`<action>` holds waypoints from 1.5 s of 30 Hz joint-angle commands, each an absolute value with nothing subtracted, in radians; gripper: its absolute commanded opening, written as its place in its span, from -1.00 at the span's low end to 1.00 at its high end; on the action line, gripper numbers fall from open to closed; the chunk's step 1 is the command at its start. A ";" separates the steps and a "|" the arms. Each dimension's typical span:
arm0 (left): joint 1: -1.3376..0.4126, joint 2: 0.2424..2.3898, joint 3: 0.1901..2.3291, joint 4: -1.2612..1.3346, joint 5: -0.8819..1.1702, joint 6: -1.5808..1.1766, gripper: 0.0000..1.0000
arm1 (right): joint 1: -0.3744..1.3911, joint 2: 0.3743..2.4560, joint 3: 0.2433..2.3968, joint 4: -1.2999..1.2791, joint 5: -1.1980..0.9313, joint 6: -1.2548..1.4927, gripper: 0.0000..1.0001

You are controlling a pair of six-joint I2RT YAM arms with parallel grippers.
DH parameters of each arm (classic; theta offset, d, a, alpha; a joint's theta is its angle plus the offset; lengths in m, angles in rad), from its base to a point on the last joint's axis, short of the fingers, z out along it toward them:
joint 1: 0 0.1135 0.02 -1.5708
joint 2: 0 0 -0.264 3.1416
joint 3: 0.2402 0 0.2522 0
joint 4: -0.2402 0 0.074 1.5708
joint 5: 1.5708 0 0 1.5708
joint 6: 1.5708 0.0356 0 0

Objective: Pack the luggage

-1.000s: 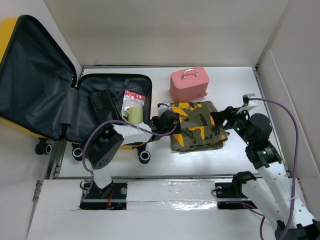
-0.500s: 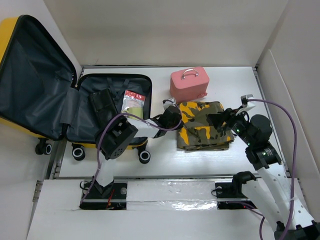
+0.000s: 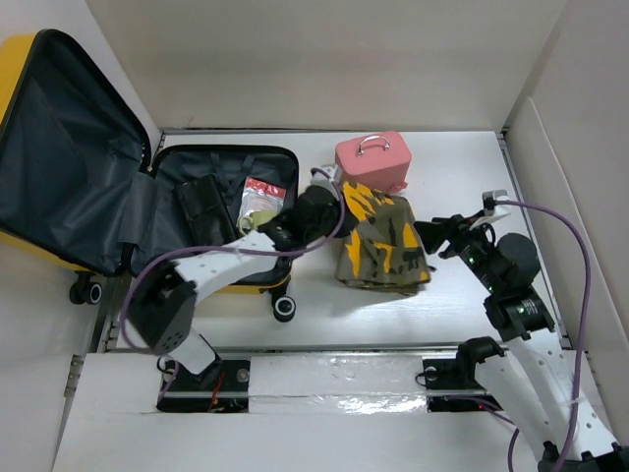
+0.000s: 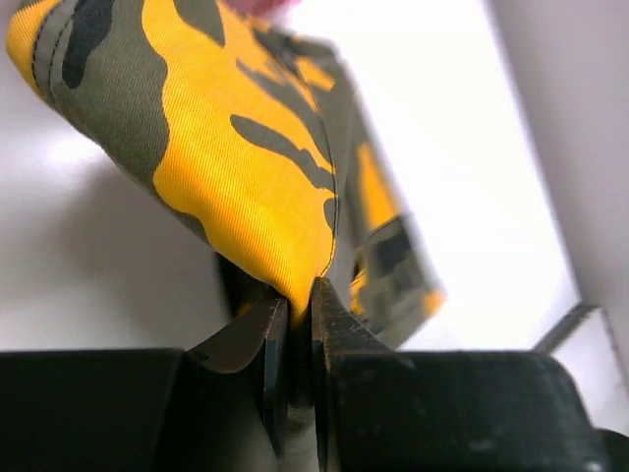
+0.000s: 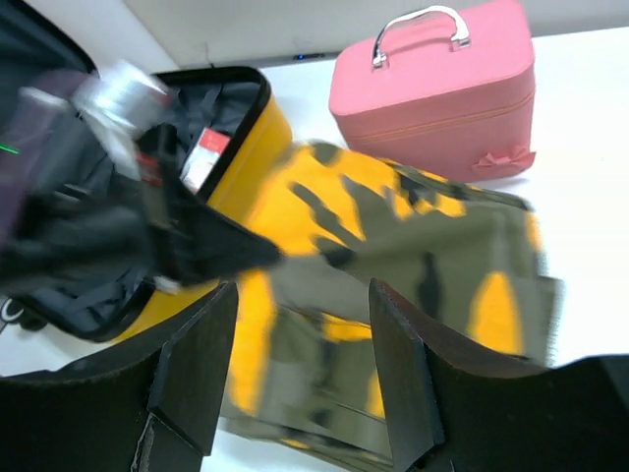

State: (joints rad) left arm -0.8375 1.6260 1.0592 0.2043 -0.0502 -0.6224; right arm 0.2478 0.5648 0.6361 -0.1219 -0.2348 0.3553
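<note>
The luggage (image 3: 69, 167) lies open over at 9 o'clock on the surface (image 3: 452, 167), its lid thrown back against the wall and its dark-lined base facing up. A red-and-white packet (image 3: 263, 189) and a few dark items sit in the base, with room left beside them.

The left tool (image 4: 300, 295) is pressed together on a thin fold at the edge of the camouflage cloth (image 3: 378, 241). It pinches the cloth at the corner nearest the luggage, about 10 o'clock on the bundle. That corner rides up off the surface while the rest drapes down towards 5 o'clock, so the cloth hangs bunched rather than flat. Gripping the near corner makes sense: it gives the shortest drag over the yellow rim and into the base.

The right tool (image 5: 303, 295) hangs at 3 o'clock of the cloth with its fingers spread, touching nothing. To my eye it waits there to steady or tuck the trailing end.

The pink case (image 3: 371, 160) stands at 12 o'clock, touching or just beside the cloth's far edge. I'd judge the packing partly done, with this cloth next to go in. The pinch looks shallow, so the fabric could slip out, and the trailing end might snag on the rim.
</note>
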 commanded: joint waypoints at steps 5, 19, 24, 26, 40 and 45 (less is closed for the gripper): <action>-0.619 1.283 1.203 0.022 -0.006 -0.451 -1.00 | 0.232 0.560 0.578 0.034 -0.173 0.390 0.24; 0.138 1.184 0.953 0.012 0.118 -0.454 -1.00 | 0.222 0.589 0.514 0.066 -0.189 0.354 0.24; 0.285 1.143 0.904 0.002 -0.063 -0.494 -1.00 | 0.222 0.600 0.509 0.080 -0.216 0.345 0.24; 0.285 1.161 0.897 0.009 -0.119 -0.486 -1.00 | 0.222 0.598 0.511 0.077 -0.229 0.344 0.24; 0.357 1.086 0.818 -0.123 -0.028 -0.604 0.42 | 0.222 0.637 0.523 0.074 -0.252 0.325 -0.06; 0.327 0.901 0.752 -0.106 -0.101 -0.649 0.45 | 0.222 0.670 0.532 0.066 -0.244 0.316 -0.87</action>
State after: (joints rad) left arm 0.3470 1.0317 0.7830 -0.1322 -0.0509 -0.6064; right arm 0.2291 0.6640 0.5076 0.0154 -0.2379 0.3325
